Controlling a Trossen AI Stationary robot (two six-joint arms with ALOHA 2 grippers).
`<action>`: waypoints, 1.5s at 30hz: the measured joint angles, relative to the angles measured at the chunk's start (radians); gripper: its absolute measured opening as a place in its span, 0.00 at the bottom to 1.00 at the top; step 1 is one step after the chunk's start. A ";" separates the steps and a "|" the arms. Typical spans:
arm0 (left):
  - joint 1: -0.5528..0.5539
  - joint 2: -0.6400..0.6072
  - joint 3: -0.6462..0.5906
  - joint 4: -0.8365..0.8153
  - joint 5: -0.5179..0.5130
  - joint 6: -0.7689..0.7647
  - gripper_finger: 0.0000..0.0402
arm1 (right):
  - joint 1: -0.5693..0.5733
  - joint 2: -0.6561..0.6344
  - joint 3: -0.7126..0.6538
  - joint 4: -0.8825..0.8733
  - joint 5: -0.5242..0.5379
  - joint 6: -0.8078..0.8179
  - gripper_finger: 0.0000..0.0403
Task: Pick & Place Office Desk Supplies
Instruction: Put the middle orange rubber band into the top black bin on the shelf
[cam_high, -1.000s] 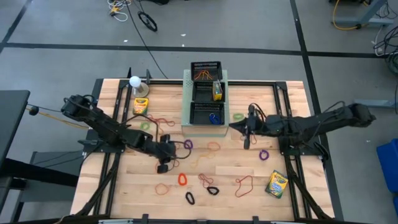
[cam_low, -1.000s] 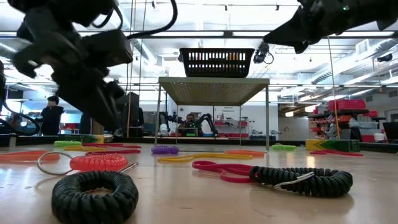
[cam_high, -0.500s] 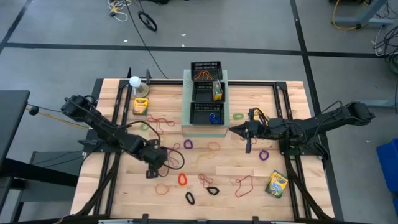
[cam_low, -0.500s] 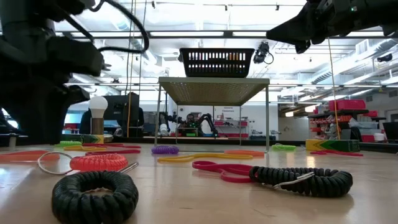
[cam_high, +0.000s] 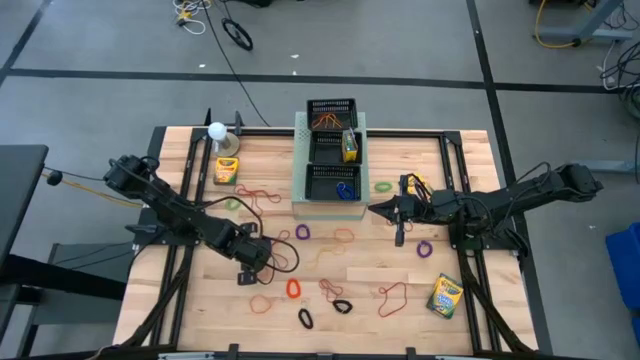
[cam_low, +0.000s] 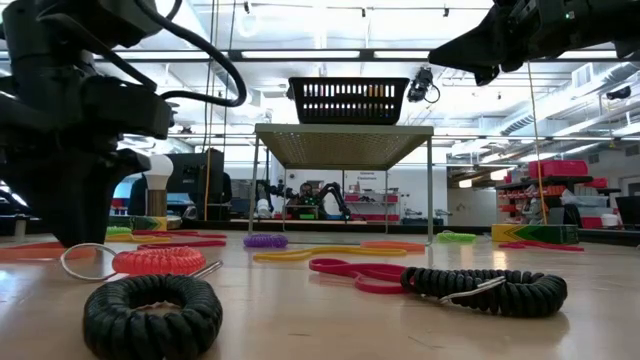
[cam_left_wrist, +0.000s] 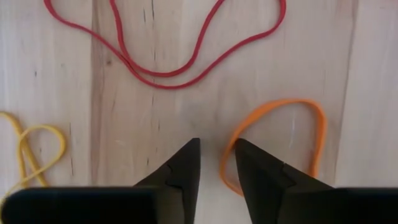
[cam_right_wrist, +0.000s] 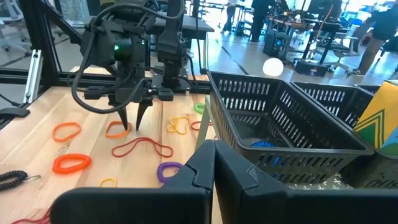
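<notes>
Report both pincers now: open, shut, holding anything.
Left pincer: open, down at the table with one finger on the rim of an orange rubber band, holding nothing.
Right pincer: shut, empty, raised beside the mesh tray.

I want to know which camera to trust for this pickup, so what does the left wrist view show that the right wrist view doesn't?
Only the left wrist view: the left gripper up close, open, with the near edge of the orange band running into the gap between its fingers.

Only the right wrist view: the shut right gripper, the black mesh trays, the white ball, a purple coil and the room behind.

Both: the left gripper, the orange band, a red band and a yellow band on the wood.
</notes>
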 joint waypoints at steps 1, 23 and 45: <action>0.000 0.000 0.000 0.001 0.001 0.007 0.24 | 0.000 0.000 0.000 0.000 0.000 0.000 0.03; 0.017 -0.125 0.191 -0.003 -0.064 0.095 0.01 | 0.000 0.001 0.000 -0.009 -0.003 0.004 0.03; 0.719 -0.355 0.440 0.228 -0.158 0.593 0.02 | 0.000 0.001 0.000 -0.009 0.003 0.004 0.03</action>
